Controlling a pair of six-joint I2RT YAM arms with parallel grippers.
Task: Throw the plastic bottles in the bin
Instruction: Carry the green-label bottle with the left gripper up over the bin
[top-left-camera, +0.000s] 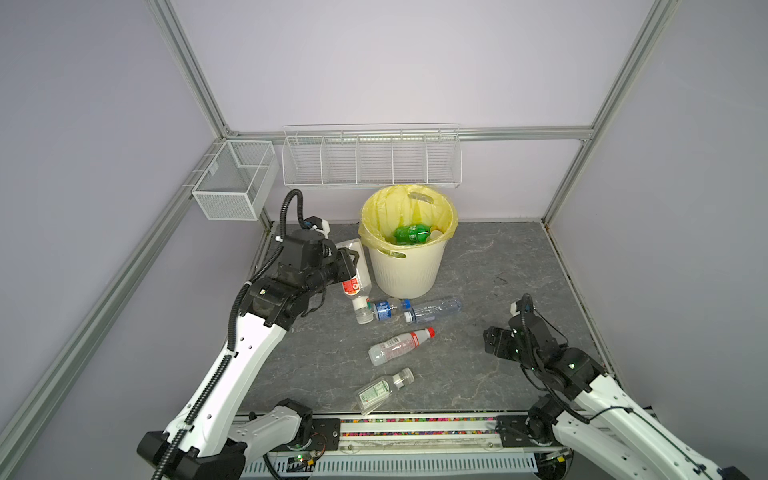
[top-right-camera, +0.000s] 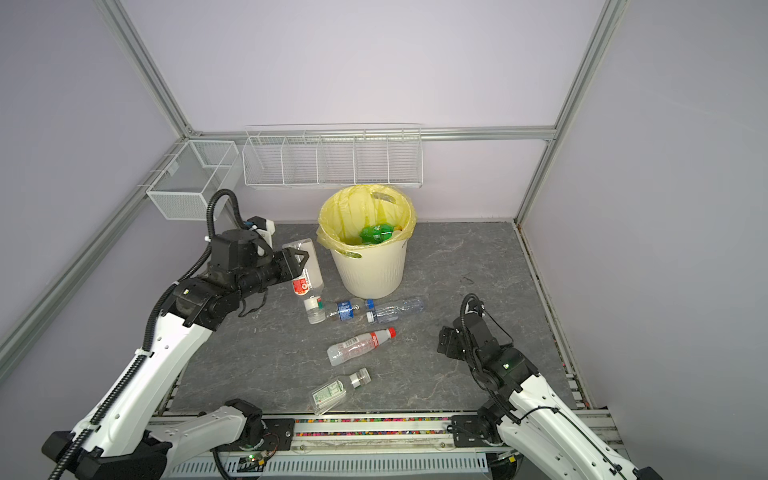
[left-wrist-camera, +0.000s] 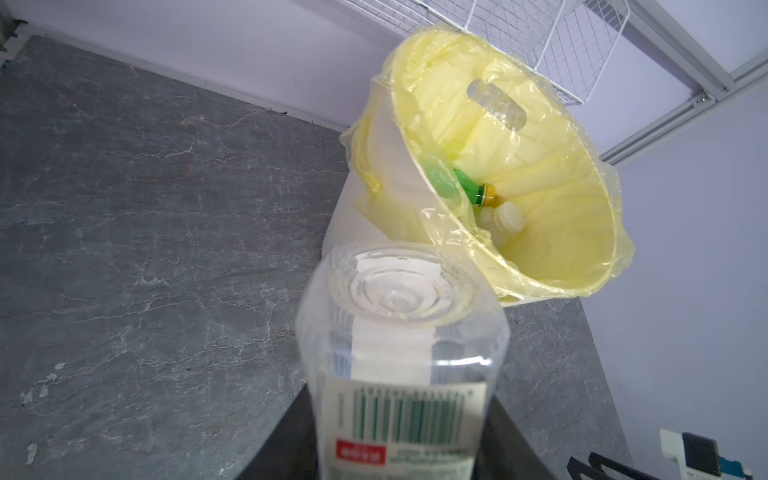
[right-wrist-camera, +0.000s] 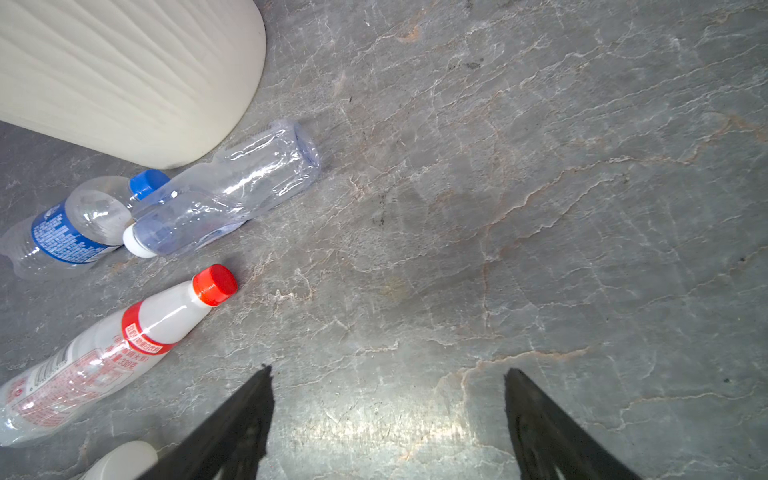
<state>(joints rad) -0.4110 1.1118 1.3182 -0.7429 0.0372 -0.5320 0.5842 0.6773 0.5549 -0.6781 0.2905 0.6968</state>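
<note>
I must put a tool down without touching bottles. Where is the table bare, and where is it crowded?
Bare: the table right of the bin, beyond the open right claw; also the strip between the left arm and the red-capped bottle. Crowded: in front of the bin, where bottles cluster.

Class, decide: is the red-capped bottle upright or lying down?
Lying down: the red-capped bottle rests lengthwise on the grey table, apart from the bin.

— Where does the bin (top-left-camera: 405, 270) stand?
— Just right of the left gripper (top-left-camera: 348, 261), whose bottle (top-left-camera: 352, 286) points its base toward it. More bottles (top-left-camera: 411, 233) lie inside.
— And around the right gripper (right-wrist-camera: 388, 374)?
— To its left, a touching pair of bottles (top-left-camera: 434, 309) lies before the bin, and two further bottles (top-left-camera: 397, 345) lie nearer the robot.
</note>
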